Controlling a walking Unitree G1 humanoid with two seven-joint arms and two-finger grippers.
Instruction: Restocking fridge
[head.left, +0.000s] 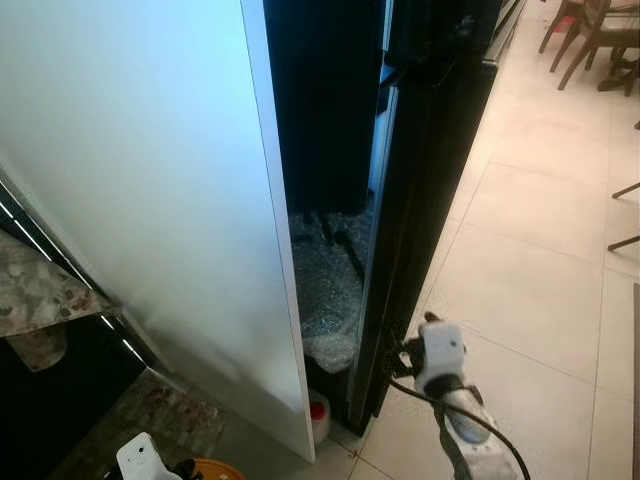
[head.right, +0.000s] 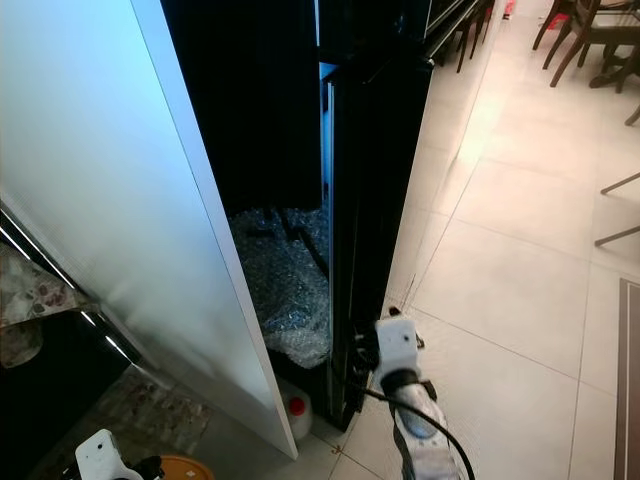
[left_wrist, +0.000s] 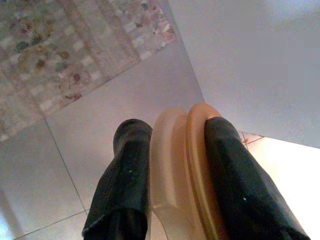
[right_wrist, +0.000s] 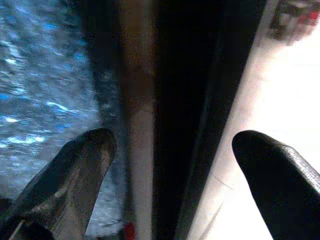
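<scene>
The tall black fridge (head.left: 430, 190) stands ahead, with its lower door's pale edge (head.right: 326, 150) facing me. My right gripper (right_wrist: 172, 145) is open down low, one finger (right_wrist: 75, 170) on each side of that door edge; the arm's white wrist (head.left: 440, 355) is by the door's bottom corner. At the lower left, my left gripper (left_wrist: 172, 135) is shut on a round translucent container with an orange rim (left_wrist: 182, 170), held above the floor. That orange rim (head.left: 212, 470) shows beside the left wrist (head.left: 145, 458).
A tall white panel (head.left: 150, 200) stands left of a dark gap. Bubble wrap (head.left: 330, 290) and a red-capped jug (head.left: 318, 410) lie in the gap. A floral-patterned cloth (head.left: 40, 290) is at the left. Pale tiled floor (head.left: 540, 280) lies on the right, with chairs (head.left: 600, 40) far back.
</scene>
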